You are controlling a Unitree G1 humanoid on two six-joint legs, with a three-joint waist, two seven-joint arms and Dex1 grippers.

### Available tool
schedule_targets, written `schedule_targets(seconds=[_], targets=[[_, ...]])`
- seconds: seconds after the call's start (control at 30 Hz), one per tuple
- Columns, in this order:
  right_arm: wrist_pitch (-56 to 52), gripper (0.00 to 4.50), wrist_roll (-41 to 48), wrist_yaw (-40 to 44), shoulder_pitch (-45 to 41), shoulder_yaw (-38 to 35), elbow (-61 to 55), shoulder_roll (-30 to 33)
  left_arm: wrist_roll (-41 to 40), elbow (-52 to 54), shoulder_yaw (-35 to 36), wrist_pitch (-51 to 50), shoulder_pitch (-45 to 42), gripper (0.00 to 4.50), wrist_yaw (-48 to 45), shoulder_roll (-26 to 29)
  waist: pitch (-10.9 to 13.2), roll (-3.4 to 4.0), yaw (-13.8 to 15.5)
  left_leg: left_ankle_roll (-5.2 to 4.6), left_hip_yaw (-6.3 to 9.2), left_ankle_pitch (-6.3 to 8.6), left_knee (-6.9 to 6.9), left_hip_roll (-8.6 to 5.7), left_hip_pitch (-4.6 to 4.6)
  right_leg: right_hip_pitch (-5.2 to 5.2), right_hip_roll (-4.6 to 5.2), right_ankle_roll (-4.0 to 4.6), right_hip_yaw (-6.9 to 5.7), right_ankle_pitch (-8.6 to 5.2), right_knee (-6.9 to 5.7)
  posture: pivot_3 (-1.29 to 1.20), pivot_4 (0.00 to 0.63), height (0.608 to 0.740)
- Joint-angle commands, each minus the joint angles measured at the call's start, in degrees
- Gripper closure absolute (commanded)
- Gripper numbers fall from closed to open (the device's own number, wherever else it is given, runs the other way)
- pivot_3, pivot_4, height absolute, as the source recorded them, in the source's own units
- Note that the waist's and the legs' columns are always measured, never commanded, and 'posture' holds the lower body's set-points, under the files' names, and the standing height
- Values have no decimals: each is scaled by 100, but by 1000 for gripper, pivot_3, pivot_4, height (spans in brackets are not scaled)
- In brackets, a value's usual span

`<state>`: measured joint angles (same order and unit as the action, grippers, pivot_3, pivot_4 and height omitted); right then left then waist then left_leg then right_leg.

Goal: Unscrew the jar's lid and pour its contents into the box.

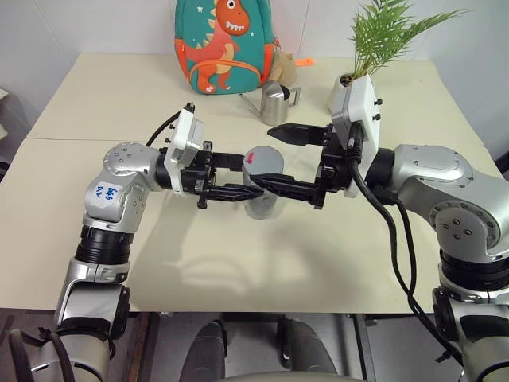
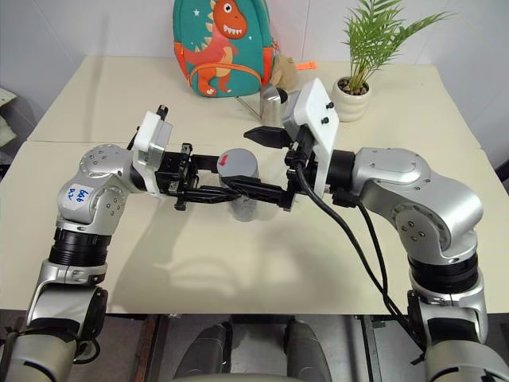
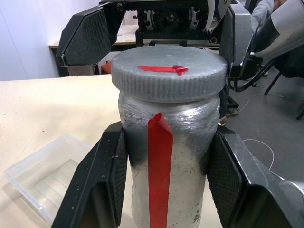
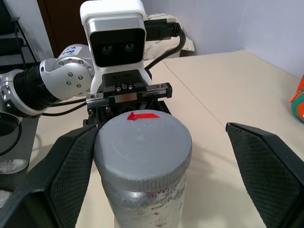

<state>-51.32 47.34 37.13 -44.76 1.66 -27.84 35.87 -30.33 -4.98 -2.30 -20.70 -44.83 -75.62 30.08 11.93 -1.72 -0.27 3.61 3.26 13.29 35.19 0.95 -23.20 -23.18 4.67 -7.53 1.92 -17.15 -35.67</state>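
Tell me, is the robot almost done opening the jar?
Not yet. Done: the left gripper is shut on the jar, holding it above the table. In hand: the right gripper is open around the lid, one finger apart from it. Left: unscrew the lid, then pour into the box.
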Motion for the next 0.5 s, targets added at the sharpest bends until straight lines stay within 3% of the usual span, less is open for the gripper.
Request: schedule_targets(seconds=[0.03,0.5], targets=[[-4,13,-12,-37,-34,-348,-84,200,-72,212,35,85,-84,2527,-69,-2,0,0,1,0,0,0,0,0,0,0,0,0,0,0,0,0,150,740],[17,13,55,-28,22,-420,-115,447,-44,180,41,92,-98,2527,-87,10,0,0,2,0,0,0,0,0,0,0,0,0,1,0,0,0,150,740]])
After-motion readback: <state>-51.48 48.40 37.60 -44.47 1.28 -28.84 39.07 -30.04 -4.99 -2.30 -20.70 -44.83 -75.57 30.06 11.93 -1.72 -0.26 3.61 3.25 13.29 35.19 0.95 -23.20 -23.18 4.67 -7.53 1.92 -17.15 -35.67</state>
